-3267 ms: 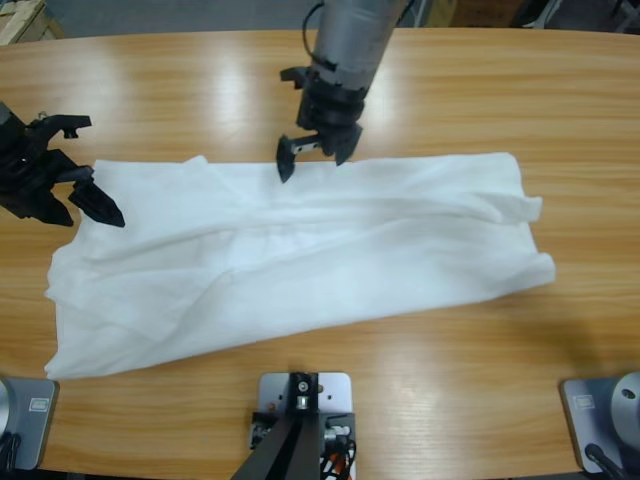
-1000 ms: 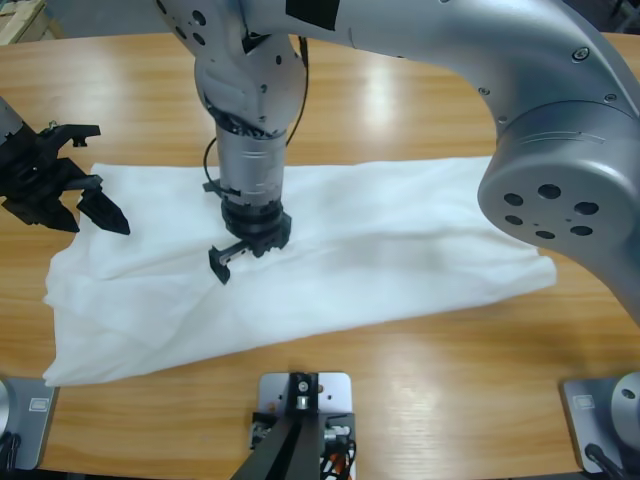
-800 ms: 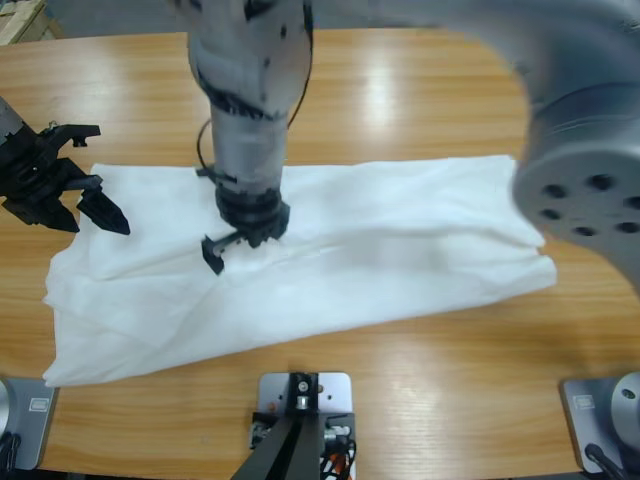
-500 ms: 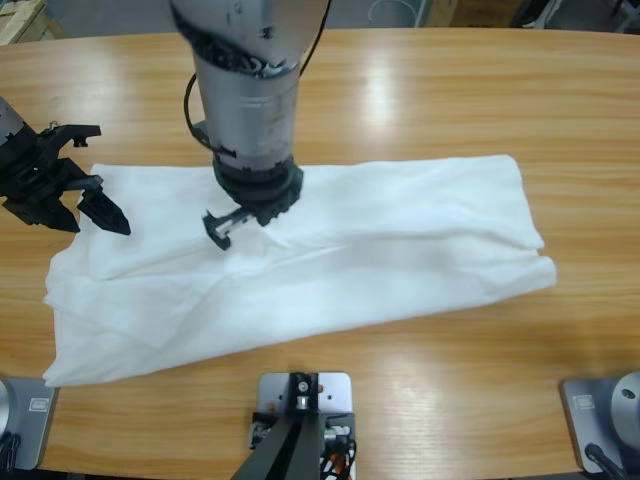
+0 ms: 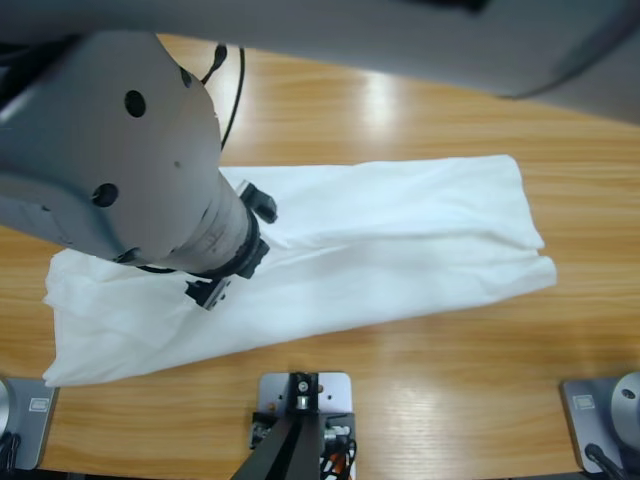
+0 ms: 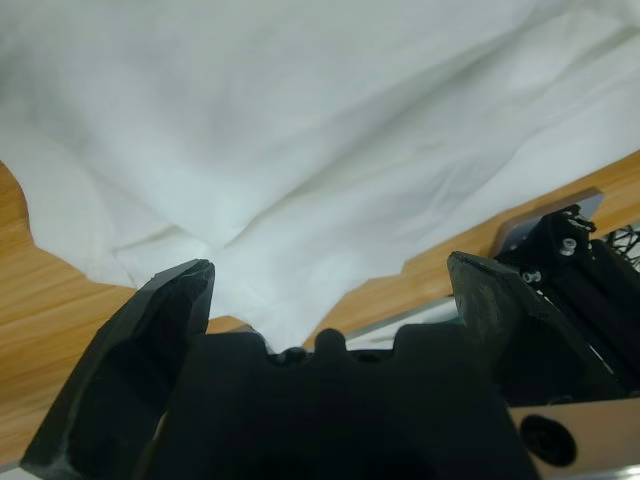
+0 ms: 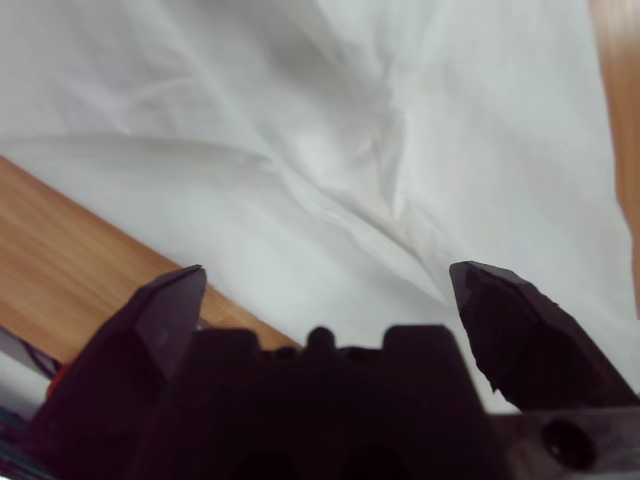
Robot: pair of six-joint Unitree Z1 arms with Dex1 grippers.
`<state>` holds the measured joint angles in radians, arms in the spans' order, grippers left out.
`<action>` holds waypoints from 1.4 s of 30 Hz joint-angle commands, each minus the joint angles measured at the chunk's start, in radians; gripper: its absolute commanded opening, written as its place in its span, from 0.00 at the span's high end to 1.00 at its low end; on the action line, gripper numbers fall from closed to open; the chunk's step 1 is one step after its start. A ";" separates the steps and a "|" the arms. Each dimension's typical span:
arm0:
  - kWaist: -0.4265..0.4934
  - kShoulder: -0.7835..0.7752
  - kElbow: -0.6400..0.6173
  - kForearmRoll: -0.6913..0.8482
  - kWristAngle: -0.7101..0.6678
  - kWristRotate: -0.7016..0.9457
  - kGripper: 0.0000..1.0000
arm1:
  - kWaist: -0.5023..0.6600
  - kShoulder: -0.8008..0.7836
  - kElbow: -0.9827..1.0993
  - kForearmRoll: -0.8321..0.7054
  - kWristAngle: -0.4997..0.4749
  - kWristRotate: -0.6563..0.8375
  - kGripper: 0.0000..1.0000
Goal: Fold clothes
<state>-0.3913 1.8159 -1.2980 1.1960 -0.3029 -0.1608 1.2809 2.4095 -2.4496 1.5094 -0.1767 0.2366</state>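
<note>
The clothes are one white T-shirt (image 5: 400, 230), lying spread and creased along the wooden table. In the high view a big silver arm (image 5: 110, 150) fills the upper left and covers the shirt's left end. Its black gripper end (image 5: 212, 290) hangs over the shirt near the front hem. My left gripper (image 6: 330, 265) is open above the shirt (image 6: 300, 120) near a hem, with nothing between its jaws. My right gripper (image 7: 328, 272) is also open and holds nothing, over crumpled folds of the shirt (image 7: 300, 120). The high view does not show which arm is which.
Bare wooden table (image 5: 450, 110) surrounds the shirt, with wide strips behind it and to its right. Wood shows beside the hem in the left wrist view (image 6: 40, 330) and in the right wrist view (image 7: 70, 260).
The arm from the top has swung left and toward the camera. It now hides the black gripper that stood open at the shirt's left edge. The shirt lies much as before.
</note>
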 commanded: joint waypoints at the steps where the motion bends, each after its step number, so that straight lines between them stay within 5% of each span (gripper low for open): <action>1: -0.011 0.047 0.022 -0.010 0.011 -0.008 0.09 | 0.049 0.139 -0.103 0.057 -0.044 -0.031 0.00; 23: -0.008 0.061 0.021 -0.012 0.027 -0.018 0.09 | 0.069 0.297 -0.188 0.065 -0.106 -0.038 0.01; 33: 0.217 0.040 0.020 -0.012 0.102 -0.051 0.09 | 0.068 0.315 -0.259 0.086 -0.136 -0.072 0.01; 42: 0.229 0.057 0.017 -0.013 0.102 -0.051 0.09 | 0.041 0.311 -0.315 0.098 -0.145 -0.108 0.01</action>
<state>-0.1756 1.8299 -1.2980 1.1930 -0.2126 -0.2041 1.3395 2.6572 -2.6268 1.5097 -0.2977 0.1579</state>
